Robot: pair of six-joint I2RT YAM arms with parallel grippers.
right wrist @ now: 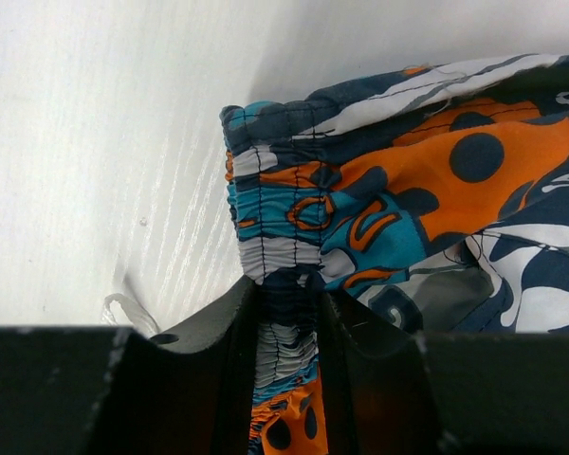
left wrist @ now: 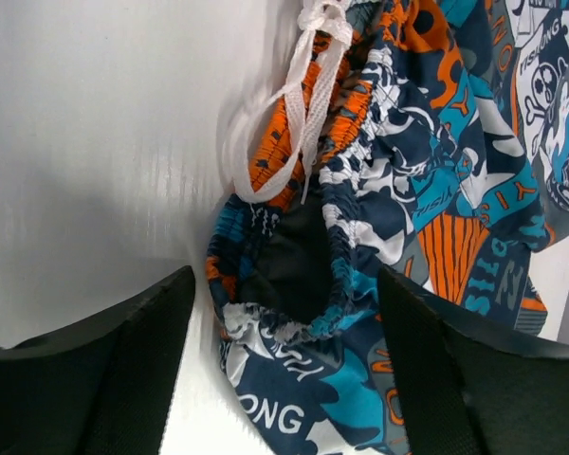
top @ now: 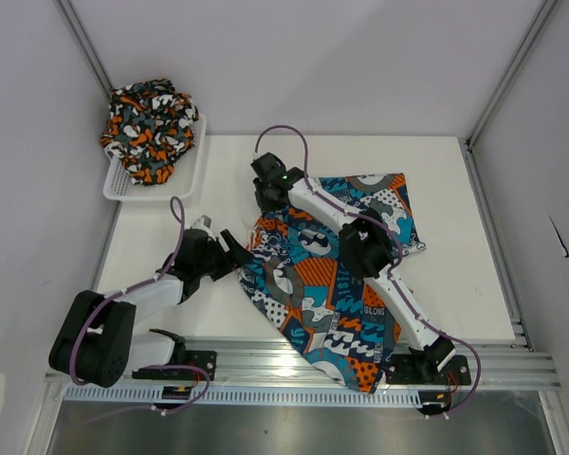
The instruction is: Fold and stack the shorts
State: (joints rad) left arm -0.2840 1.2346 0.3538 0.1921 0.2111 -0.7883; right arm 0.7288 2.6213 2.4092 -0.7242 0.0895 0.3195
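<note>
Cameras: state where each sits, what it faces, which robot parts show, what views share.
Top external: above and behind, looking down at table, both arms, patchwork shorts, camouflage shorts in basket.
Left wrist: on left arm, facing waistband, drawstring; open left gripper shows.
Right wrist: on right arm, facing waistband; right gripper shut on it.
Shared: all show patchwork shorts.
</note>
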